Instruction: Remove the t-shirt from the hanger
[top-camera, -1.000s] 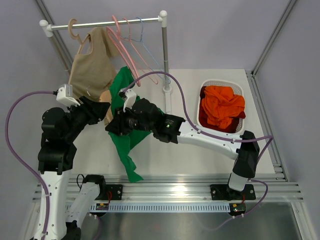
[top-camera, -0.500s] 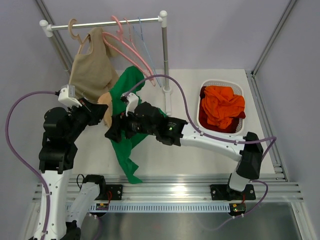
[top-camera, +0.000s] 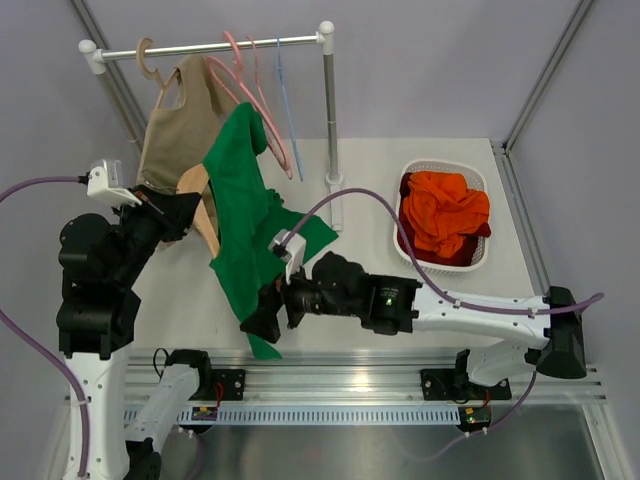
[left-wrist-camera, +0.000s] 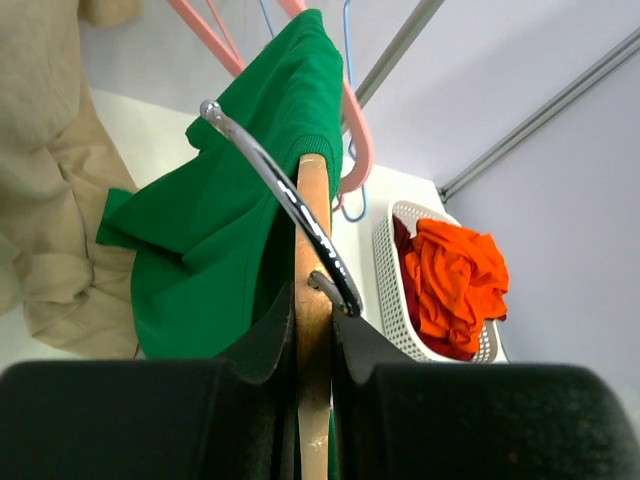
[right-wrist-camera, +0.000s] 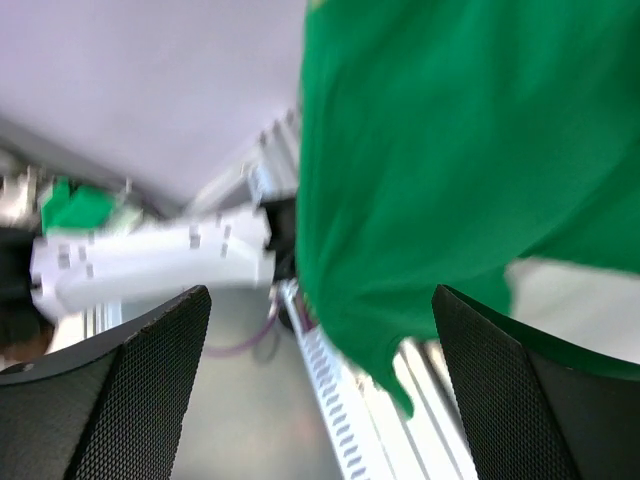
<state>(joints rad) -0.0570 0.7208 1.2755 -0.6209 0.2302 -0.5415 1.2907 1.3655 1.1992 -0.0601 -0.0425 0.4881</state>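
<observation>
The green t-shirt (top-camera: 245, 215) drapes over one end of the wooden hanger (top-camera: 207, 222) in front of the rail, its hem hanging toward the near edge. My left gripper (top-camera: 192, 208) is shut on the hanger; in the left wrist view the wooden bar (left-wrist-camera: 312, 220) runs between the jaws of the left gripper (left-wrist-camera: 313, 300), with the wire hook (left-wrist-camera: 262, 165) curving over it and the t-shirt (left-wrist-camera: 215, 235) on its left side. My right gripper (top-camera: 262, 318) is open by the shirt's lower edge. In its own view the right gripper (right-wrist-camera: 320, 400) holds nothing, with the t-shirt (right-wrist-camera: 450, 150) hanging just beyond it.
A beige top (top-camera: 180, 125) hangs on the rail (top-camera: 215, 45) beside pink hangers (top-camera: 255, 95) and a blue one (top-camera: 290, 110). The rail's upright post (top-camera: 330, 110) stands mid-table. A white basket (top-camera: 475, 262) with orange cloth (top-camera: 445, 210) sits at the right.
My right gripper has let go of the t-shirt, opened wide and dropped back toward the near edge. The left gripper shut on the hanger and lifted it a little, and the shirt swung up.
</observation>
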